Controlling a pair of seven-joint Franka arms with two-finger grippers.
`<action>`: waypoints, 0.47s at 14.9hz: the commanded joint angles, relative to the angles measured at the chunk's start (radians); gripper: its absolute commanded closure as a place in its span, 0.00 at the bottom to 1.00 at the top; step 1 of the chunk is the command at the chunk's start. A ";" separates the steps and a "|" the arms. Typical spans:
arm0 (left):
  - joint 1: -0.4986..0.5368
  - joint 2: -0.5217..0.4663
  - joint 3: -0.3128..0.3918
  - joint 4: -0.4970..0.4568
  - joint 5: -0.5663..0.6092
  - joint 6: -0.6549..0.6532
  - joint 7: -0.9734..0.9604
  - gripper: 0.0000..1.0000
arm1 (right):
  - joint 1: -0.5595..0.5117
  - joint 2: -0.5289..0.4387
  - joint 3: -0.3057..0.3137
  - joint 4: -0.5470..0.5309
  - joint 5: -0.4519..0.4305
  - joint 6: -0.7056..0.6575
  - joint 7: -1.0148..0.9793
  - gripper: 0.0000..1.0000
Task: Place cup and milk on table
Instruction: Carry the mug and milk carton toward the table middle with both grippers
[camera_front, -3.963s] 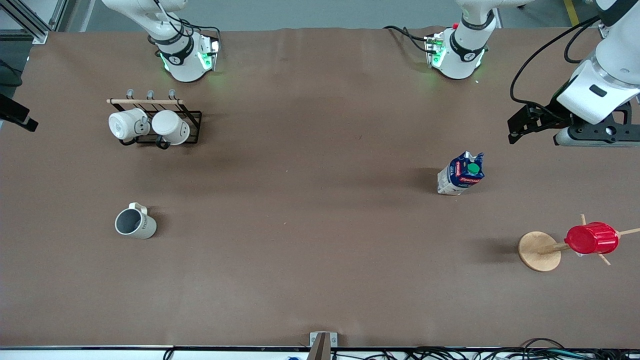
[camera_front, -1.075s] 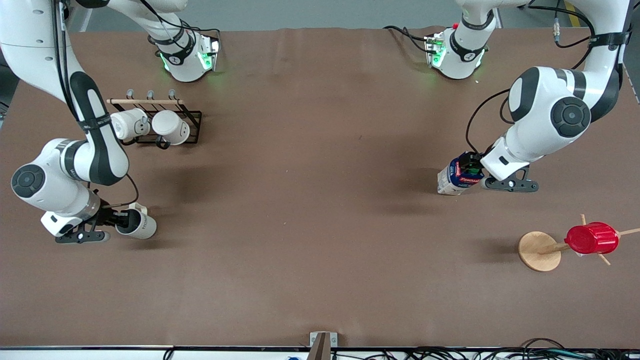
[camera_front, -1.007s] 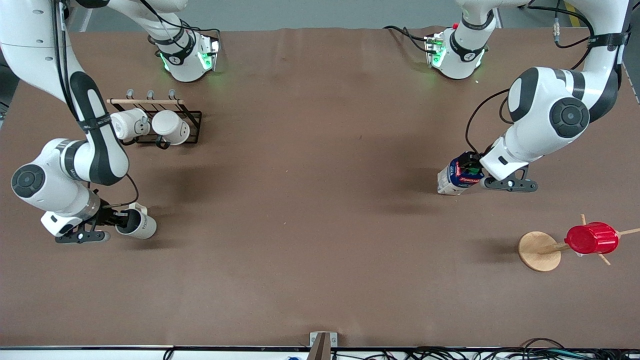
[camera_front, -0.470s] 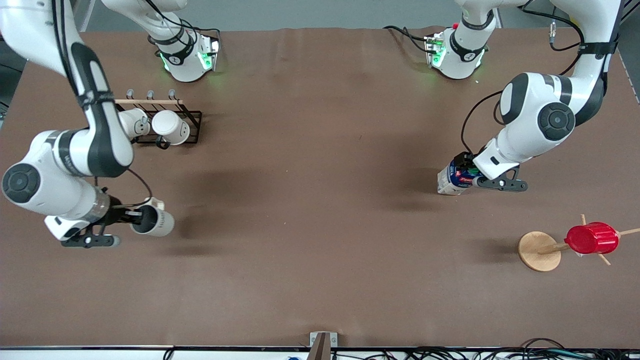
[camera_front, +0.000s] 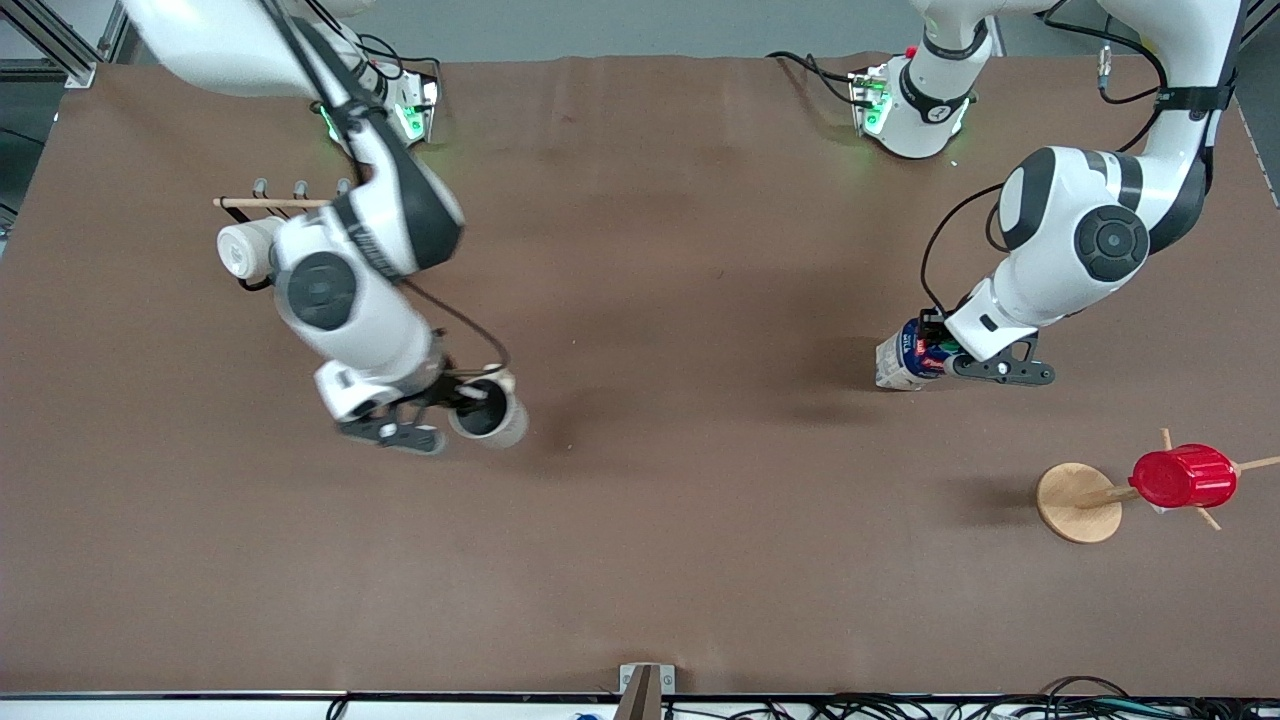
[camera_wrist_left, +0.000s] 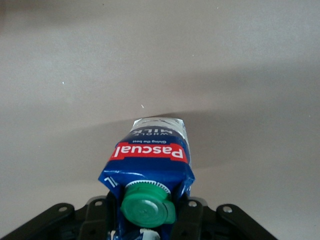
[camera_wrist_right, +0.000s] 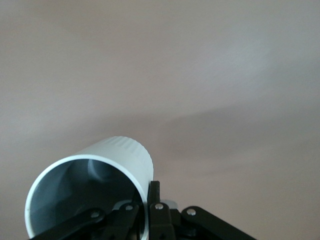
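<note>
My right gripper (camera_front: 447, 411) is shut on the rim of the cup (camera_front: 490, 414), a beige mug with a grey inside, and holds it in the air over the middle part of the brown table (camera_front: 640, 540). In the right wrist view one finger is inside the cup (camera_wrist_right: 95, 185) and one outside. My left gripper (camera_front: 945, 350) is closing on the top of the milk (camera_front: 905, 358), a blue and white carton with a green cap, toward the left arm's end of the table. The left wrist view shows the milk (camera_wrist_left: 150, 165) between the jaws.
A black rack with a wooden bar (camera_front: 262, 204) holds a cream-white mug (camera_front: 245, 250) near the right arm's base, partly hidden by the right arm. A red ribbed cup (camera_front: 1183, 476) hangs on a wooden stand (camera_front: 1078, 502) toward the left arm's end.
My right gripper has lifted the cup and carried it from the right arm's end toward the middle of the table. My left gripper has come down onto the milk.
</note>
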 joint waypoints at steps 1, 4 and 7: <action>-0.013 0.001 -0.010 0.084 -0.007 -0.004 0.006 0.78 | 0.064 0.157 0.059 0.128 -0.120 0.012 0.221 1.00; -0.047 0.053 -0.048 0.241 -0.027 -0.085 -0.026 0.78 | 0.115 0.208 0.111 0.130 -0.184 0.067 0.338 1.00; -0.122 0.178 -0.066 0.455 -0.029 -0.195 -0.155 0.78 | 0.181 0.226 0.119 0.130 -0.201 0.070 0.402 1.00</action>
